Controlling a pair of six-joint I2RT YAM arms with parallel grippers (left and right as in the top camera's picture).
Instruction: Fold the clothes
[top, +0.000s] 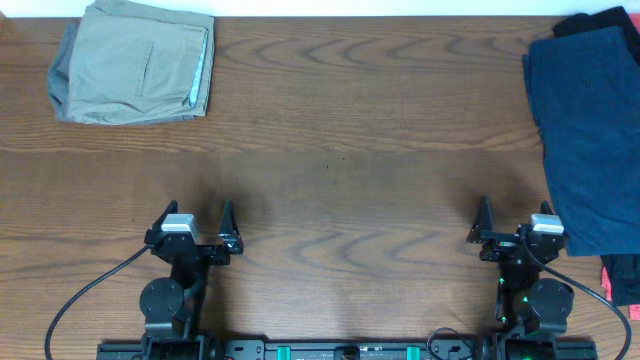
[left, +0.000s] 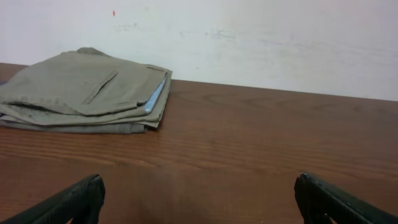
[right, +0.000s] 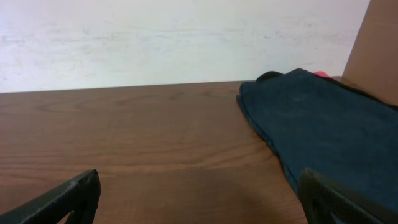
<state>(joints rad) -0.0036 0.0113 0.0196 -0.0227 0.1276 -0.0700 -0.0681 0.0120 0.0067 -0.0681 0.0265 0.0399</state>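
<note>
Folded khaki-tan shorts lie at the table's far left corner; they also show in the left wrist view. Dark navy blue shorts lie spread along the right edge, also in the right wrist view. A black garment sticks out from under them at the far right, and a coral-red bit with more black cloth lies near the front right. My left gripper is open and empty near the front edge. My right gripper is open and empty, just left of the navy shorts.
The wooden table stretches between the two piles. A white wall stands behind the table's far edge. A brown panel stands at the far right in the right wrist view. Cables run from both arm bases at the front.
</note>
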